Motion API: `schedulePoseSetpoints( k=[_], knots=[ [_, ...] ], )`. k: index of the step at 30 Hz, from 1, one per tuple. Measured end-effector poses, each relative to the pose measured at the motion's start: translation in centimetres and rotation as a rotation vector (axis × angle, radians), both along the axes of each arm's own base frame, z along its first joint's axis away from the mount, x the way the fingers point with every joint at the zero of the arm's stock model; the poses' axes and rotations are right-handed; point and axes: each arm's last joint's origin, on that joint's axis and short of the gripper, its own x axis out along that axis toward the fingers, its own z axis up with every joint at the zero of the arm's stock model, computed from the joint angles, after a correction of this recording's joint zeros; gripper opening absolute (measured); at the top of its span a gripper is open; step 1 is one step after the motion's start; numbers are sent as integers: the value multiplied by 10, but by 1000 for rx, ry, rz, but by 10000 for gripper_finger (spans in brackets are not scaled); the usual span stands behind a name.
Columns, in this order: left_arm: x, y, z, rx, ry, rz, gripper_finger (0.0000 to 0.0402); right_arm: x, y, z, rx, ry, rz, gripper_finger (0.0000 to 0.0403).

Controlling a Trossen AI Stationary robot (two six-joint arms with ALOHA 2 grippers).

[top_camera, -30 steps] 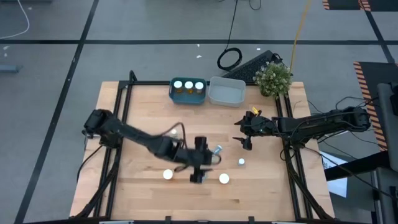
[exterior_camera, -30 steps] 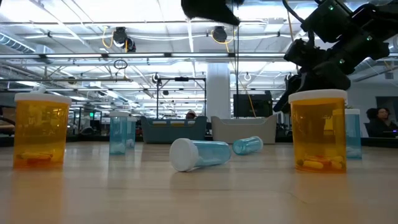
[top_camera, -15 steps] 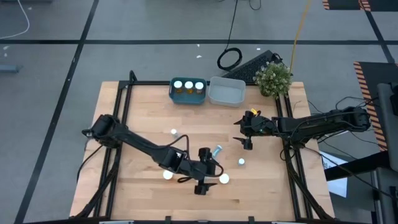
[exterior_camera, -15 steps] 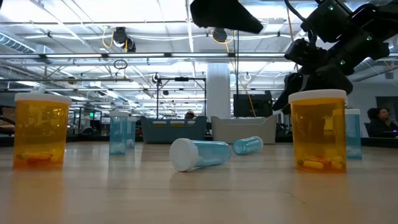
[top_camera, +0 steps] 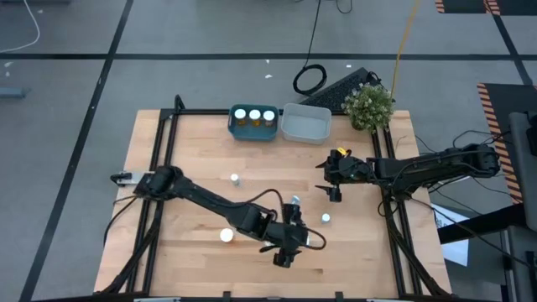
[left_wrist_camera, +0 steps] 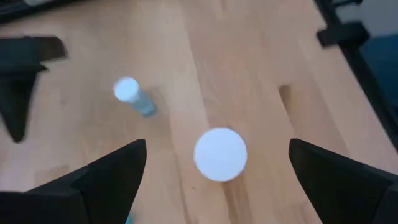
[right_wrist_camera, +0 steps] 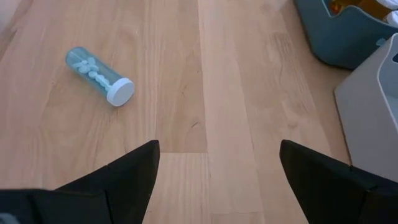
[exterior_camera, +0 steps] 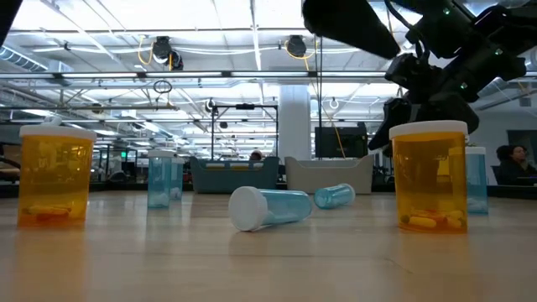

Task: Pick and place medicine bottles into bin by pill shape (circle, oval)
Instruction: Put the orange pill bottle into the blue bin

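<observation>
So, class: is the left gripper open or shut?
Open. In the left wrist view its two dark fingers stand wide apart, with a white-capped bottle upright on the table between them, not gripped.

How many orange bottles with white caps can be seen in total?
5. Three orange bottles stand side by side in the dark blue bin. One stands alone on the table; one is under the open left gripper. None seems hidden.

Grey floor (top_camera: 67, 101) with dark lines surrounds the wooden table (top_camera: 193, 151); potted plant (top_camera: 369, 105) at corner; ceiling apparently hung with strip lights (exterior_camera: 126, 33).
</observation>
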Motion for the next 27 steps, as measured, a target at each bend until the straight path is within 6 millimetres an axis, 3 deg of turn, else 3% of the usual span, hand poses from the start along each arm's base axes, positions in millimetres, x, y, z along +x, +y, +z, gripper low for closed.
schedulePoseSetpoints(
  k=[10, 21, 27],
  knots=[
    [16, -6, -40, 20, 95, -11, 395, -5, 0, -1, 3, 40, 0, 325],
    [22, 7, -55, 6, 105, 8, 395, -10, 1, 9, 5, -9, -4, 325],
    [20, 3, -55, 4, 108, -5, 394, -14, 1, 12, 5, -16, -5, 325]
  ],
)
